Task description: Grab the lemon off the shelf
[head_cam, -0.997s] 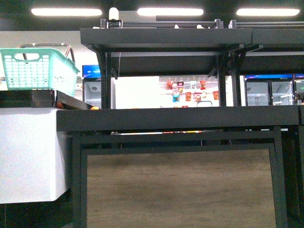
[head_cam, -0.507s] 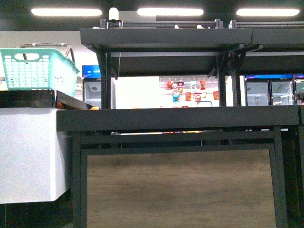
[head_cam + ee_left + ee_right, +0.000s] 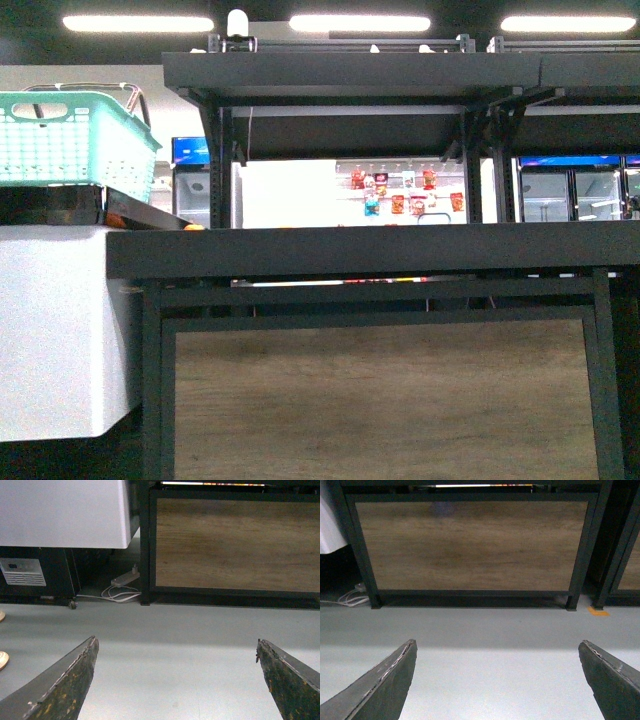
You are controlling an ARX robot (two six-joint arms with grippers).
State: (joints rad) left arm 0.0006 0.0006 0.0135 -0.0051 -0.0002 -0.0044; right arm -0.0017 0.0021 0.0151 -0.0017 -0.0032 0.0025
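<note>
Your left gripper is spread wide. Its two worn dark fingers stand well apart with only grey floor between them, and it grips nothing. Your right gripper is the same: fingers parted wide, bare floor between them, nothing held. Ahead of the left fingers, past a stretch of floor, stands the foot of the shelf with its wood panel. Beside that panel is a white cabinet, with a power strip and a looped white cable on the floor below it. Ahead of the right fingers a like wood panel fills the shelf's black frame, and an orange floor mark lies by the frame's foot. Both pairs of fingers sit low, near the floor. You cannot tell where the lemon is. The front camera meets the middle tier edge-on, so its thick black lip hides whatever lies on top. Only an orange sliver peeks over the lip, near the teal basket. Compared with half a second ago, the front view has shifted. The shelf looms slightly larger, its uprights have spread outward, the basket has slid toward the picture's edge and up a little, and the wood panel sits lower.
</note>
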